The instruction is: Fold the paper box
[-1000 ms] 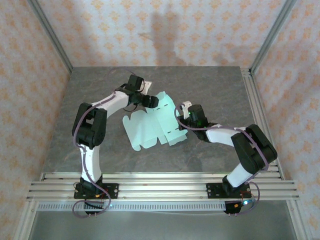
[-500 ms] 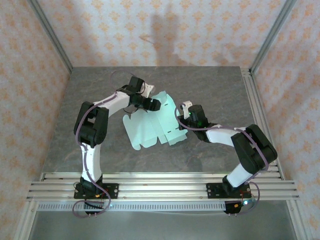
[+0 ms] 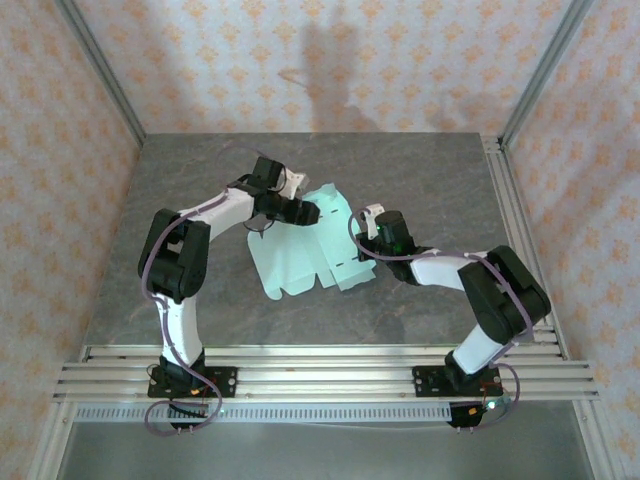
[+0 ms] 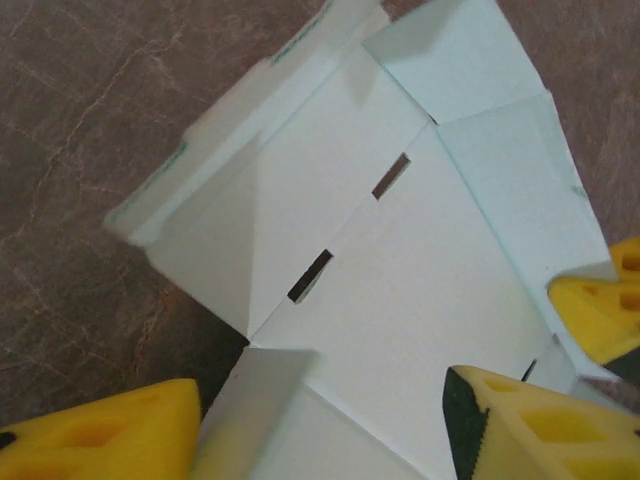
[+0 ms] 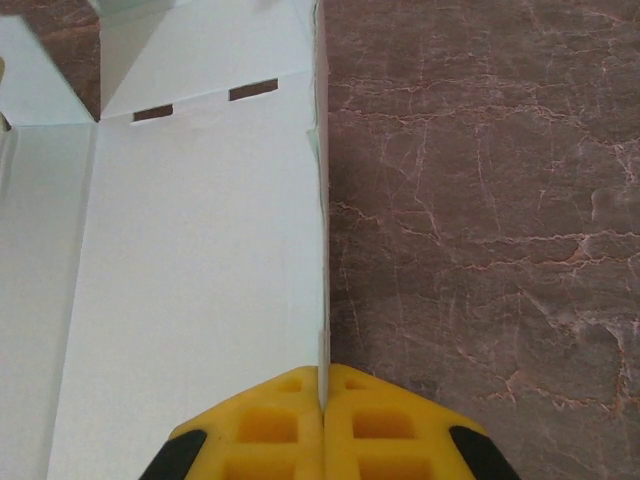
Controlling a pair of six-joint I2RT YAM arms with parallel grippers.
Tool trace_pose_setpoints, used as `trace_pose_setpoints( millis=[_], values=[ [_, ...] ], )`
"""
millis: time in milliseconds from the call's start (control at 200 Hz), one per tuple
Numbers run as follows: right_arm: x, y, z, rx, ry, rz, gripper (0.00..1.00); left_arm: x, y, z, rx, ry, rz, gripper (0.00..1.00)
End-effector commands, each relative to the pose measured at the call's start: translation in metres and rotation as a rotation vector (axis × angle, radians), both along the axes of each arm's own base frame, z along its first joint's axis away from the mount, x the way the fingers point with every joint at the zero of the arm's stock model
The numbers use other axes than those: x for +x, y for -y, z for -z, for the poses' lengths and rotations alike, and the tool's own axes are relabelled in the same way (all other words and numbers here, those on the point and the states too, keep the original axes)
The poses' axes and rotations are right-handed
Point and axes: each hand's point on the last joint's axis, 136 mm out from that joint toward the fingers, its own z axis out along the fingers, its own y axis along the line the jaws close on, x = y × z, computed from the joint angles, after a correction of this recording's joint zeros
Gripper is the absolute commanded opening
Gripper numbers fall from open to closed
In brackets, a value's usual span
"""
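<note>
Obs.: the paper box [image 3: 305, 255] is lying opened out as a flat cutout on the surface [image 3: 180, 190]. It is touching the right tool [image 3: 363, 243] and spreading away from it toward the left arm's side.

Right tool [image 5: 322, 385]: the jaws are pressing together on the paper box [image 5: 190, 280]. They are pinching the thin edge of its long panel, and bare surface is showing just beside that edge. The panel is running straight away from the tips, toward a crease marked by two slots.

Left tool [image 3: 311, 212]: it is hovering at the box's far end, diagonally across the card from the right tool and near it. In the left wrist view the left tool [image 4: 320, 440] is standing with its jaws apart, straddling the paper box [image 4: 400, 270]. A small flap is rising between the fingers [image 4: 530, 425], and I am seeing no contact with either one.

Key relation: the cutout's long axis appears to be running obliquely, from the far end beside the left tool down toward the near-right, past the right tool. The right tool is anchoring one side. The left tool is the nearer one to the raised flap and the slotted crease.

Judgement: the next fold is probably falling to the left tool, working against the right tool's hold. Folding is at an early stage, as most panels are lying flat.
</note>
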Motion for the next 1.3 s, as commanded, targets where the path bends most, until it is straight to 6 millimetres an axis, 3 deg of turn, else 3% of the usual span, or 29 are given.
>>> trace_pose_setpoints(
  millis=[0,245,526,966,1126,1191,1291],
  values=[
    [0.012,0.001,-0.005,0.013,0.027,0.034,0.0,-0.005,0.007,-0.007,-0.037,-0.014,-0.001,0.58],
    [0.013,0.003,0.002,0.001,0.013,0.045,0.0,-0.011,0.01,0.008,-0.025,-0.043,-0.024,0.53],
    [0.013,0.004,0.008,-0.01,-0.002,0.049,0.0,-0.023,0.014,0.033,-0.005,-0.091,-0.025,0.61],
    [0.01,0.007,0.014,-0.027,-0.02,0.056,0.0,-0.04,-0.005,0.088,0.178,-0.201,-0.085,0.4],
    [0.011,0.007,0.014,-0.031,-0.023,0.057,0.0,-0.045,-0.009,0.098,0.226,-0.219,-0.091,0.38],
    [0.011,0.007,0.014,-0.031,-0.023,0.058,0.0,-0.047,-0.01,0.102,0.256,-0.222,-0.091,0.28],
    [0.011,0.008,0.012,-0.031,-0.02,0.061,0.0,-0.052,-0.016,0.109,0.333,-0.227,-0.082,0.21]
  ],
)
